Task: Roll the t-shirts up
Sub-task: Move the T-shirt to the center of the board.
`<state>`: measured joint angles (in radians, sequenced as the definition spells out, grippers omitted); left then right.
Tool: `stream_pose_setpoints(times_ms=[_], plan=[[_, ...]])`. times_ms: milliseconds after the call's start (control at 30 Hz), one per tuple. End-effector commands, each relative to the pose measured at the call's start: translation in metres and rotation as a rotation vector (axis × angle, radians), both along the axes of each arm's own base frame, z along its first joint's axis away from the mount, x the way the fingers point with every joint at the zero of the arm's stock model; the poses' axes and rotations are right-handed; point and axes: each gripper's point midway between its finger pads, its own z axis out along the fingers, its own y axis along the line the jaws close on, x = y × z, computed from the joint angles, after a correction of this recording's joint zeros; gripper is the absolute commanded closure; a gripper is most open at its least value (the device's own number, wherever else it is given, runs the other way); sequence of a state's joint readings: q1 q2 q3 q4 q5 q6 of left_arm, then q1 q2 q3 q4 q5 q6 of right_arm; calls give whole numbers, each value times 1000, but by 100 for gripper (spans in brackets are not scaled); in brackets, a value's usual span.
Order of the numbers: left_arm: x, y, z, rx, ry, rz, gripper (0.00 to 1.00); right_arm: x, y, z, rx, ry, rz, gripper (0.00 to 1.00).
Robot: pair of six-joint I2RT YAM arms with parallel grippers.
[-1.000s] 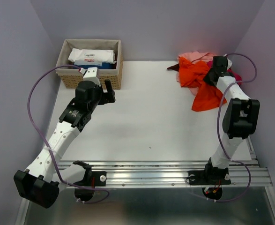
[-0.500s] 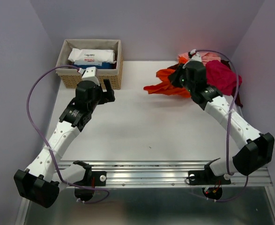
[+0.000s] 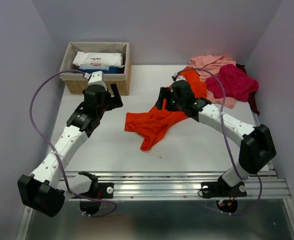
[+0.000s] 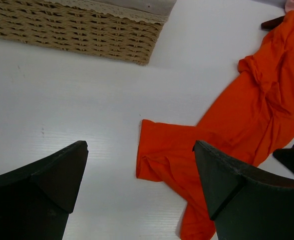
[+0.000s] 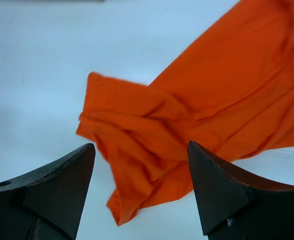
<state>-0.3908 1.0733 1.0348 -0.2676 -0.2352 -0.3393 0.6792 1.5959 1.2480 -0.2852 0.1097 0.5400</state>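
right gripper (image 5: 140, 146) (jaws apart) over orange t-shirt (image 5: 227, 85)

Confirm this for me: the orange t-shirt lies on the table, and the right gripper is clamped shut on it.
Not quite. The orange t-shirt does lie on the table, but the right gripper is open, jaws apart above the cloth. The right wrist view shows it.

Basket (image 3: 72, 86) sits upper left on the table (image 3: 197, 150), packets (image 3: 97, 60) inside it; one t-shirt (image 3: 154, 122) lies mid-frame, and the heap of t-shirts (image 3: 232, 80) sits upper right, behind it.
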Motion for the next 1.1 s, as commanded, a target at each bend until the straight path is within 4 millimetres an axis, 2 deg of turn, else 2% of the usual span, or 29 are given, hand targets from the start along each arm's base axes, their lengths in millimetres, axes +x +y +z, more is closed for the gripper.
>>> stream_pose_setpoints(times_ms=[0,33,133,167,200,267,300,333,367,400,433,467,500,567,600,633,700,733,767,800,833,867,900,933,967,1000,1033,1067], plan=[[6,-20,4,6,15,-72,1,50,-100,30,11,-74,-276,20],[4,-34,2,7,24,-111,2,66,-139,26,18,-60,-365,19],[1,-66,-16,0,76,-176,2,84,-177,13,-7,-30,-440,16],[-3,-87,-25,-27,105,-221,2,95,-196,-9,-19,24,-476,15],[-5,-97,-31,-44,121,-245,2,101,-204,-17,-18,48,-496,13],[-13,-117,-54,-77,188,-304,2,118,-214,-25,10,78,-512,13],[-18,-125,-66,-102,222,-312,3,127,-226,-50,-1,133,-538,13],[-22,-130,-77,-108,254,-320,3,139,-225,-46,3,122,-536,13],[-25,-134,-91,-108,296,-321,3,147,-235,-53,-19,129,-566,13],[-28,-137,-102,-109,323,-321,4,153,-236,-75,-45,172,-572,13],[-36,-139,-117,-111,366,-314,4,157,-238,-80,-65,184,-576,14],[-39,-140,-133,-100,404,-301,4,169,-238,-75,-62,167,-577,15],[-42,-140,-143,-101,427,-292,4,172,-238,-91,-75,197,-578,20],[-50,-141,-164,-105,481,-270,5,179,-240,-98,-88,197,-591,27],[-52,-141,-176,-95,509,-260,7,186,-241,-96,-89,185,-595,36],[-54,-141,-184,-93,527,-252,8,188,-241,-107,-98,201,-595,40],[-54,-144,-193,-88,542,-252,15,191,-238,-112,-94,210,-580,52],[-55,-145,-197,-87,545,-255,19,193,-235,-112,-88,209,-561,72],[-56,-146,-202,-79,556,-258,29,192,-228,-109,-63,211,-533,82],[-55,-146,-204,-75,558,-258,35,191,-226,-104,-50,208,-523,99],[-55,-146,-207,-67,563,-258,47,185,-217,-94,-27,190,-499,99],[-53,-145,-208,-63,558,-254,54,182,-215,-87,-14,177,-490,99],[-52,-143,-209,-47,557,-253,65,173,-207,-89,-14,174,-472,99],[-48,-141,-208,-31,547,-238,92,167,-189,-66,17,137,-416,99],[-47,-142,-206,-25,545,-243,100,162,-189,-73,10,152,-413,99],[-44,-131,-207,9,548,-204,100,153,-171,-49,23,111,-373,99],[-40,-127,-201,18,535,-186,100,147,-162,-40,26,94,-349,99],[-35,-120,-191,25,501,-159,100,132,-153,-42,25,104,-321,99]])
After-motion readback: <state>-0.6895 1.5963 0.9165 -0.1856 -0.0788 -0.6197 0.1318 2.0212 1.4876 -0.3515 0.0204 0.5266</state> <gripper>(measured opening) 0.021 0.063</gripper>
